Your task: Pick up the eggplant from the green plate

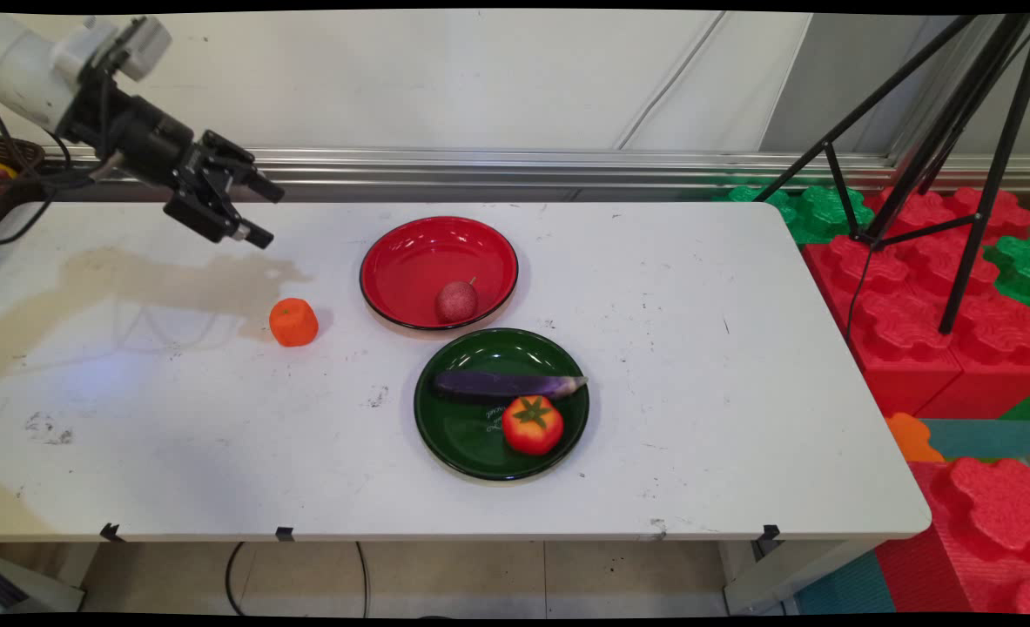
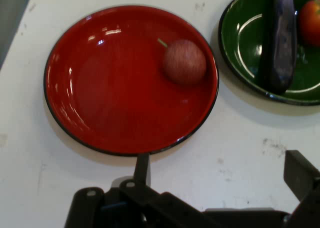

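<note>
Gripper point(image 1: 264, 212) spread wide, empty — glossy round red plate point(image 2: 100, 98), dimpled pinkish fruit point(image 2: 184, 62)

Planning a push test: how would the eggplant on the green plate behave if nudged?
The eggplant looks long and rounded, so it would probably roll or pivot rather than slide straight. The glossy green plate may let it slip. Pushed nearward, it would likely bump the adjacent tomato.

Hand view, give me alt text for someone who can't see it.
A red plate on a white table holds a small reddish fruit. A green plate to the right holds an eggplant and tomato; the open end effector rises below.
</note>
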{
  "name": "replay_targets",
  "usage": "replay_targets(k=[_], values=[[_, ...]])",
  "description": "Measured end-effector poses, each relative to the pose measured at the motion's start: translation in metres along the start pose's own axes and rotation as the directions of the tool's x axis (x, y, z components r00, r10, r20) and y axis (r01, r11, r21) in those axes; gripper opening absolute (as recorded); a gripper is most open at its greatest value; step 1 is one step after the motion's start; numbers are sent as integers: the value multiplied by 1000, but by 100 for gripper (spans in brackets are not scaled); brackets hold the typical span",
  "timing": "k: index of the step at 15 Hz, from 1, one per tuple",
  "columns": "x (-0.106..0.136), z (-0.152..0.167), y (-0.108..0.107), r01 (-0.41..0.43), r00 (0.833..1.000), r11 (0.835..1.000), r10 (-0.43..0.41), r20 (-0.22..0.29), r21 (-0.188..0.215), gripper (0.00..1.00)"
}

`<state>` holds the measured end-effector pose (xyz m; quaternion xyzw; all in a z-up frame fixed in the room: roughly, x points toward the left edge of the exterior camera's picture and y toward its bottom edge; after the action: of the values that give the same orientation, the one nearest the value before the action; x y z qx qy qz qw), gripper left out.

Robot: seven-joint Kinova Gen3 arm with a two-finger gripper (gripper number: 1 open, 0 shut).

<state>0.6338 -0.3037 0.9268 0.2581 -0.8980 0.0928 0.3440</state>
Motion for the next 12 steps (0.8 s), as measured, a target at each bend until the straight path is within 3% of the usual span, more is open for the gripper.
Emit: replay_targets(k=[9, 12], values=[[13, -20, 5, 20, 999, 1000, -20, -46, 4, 100], [22, -18, 13, 12, 998, 1000, -12, -62, -13, 100]])
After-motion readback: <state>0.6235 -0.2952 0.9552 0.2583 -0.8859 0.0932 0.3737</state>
